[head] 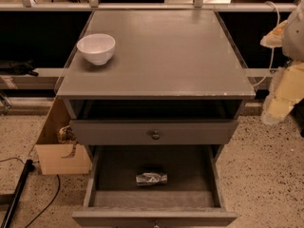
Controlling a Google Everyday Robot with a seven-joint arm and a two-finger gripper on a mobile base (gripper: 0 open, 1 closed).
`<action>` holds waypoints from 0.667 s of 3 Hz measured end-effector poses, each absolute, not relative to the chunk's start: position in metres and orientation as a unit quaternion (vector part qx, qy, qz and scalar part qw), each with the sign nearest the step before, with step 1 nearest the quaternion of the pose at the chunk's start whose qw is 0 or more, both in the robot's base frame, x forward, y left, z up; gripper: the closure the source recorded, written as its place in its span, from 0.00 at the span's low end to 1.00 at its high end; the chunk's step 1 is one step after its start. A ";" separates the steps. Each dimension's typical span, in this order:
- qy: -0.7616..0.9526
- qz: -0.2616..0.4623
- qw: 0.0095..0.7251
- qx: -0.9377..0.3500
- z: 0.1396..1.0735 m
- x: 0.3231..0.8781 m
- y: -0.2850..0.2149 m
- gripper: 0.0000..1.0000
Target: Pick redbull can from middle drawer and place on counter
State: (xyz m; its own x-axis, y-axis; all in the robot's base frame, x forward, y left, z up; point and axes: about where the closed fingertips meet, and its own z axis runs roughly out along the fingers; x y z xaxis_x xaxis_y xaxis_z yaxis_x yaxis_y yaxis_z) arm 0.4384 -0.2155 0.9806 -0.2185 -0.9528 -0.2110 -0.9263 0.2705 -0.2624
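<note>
Silvery redbull can (151, 178) lies on its side in the open middle drawer (118, 169), well below and left of the gripper (281, 99), which is open. Likely the reaching step: the next move calls for a descent leftward, below the counter (161, 65).

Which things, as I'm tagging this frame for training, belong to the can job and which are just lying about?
Job: redbull can lying in the middle drawer; counter; gripper at the right edge, beside the counter.
Lying about: white bowl on the counter; upper drawer; cardboard box on the floor.
</note>
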 end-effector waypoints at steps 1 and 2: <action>0.780 -0.040 0.166 -0.603 0.981 0.438 -0.215 0.00; 0.790 0.004 0.195 -0.581 0.963 0.441 -0.223 0.00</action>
State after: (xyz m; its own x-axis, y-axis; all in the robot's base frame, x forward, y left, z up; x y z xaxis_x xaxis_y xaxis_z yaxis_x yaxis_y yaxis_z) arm 0.4415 -0.2227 0.9628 -0.2492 -0.9165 -0.3129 -0.9196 0.3252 -0.2204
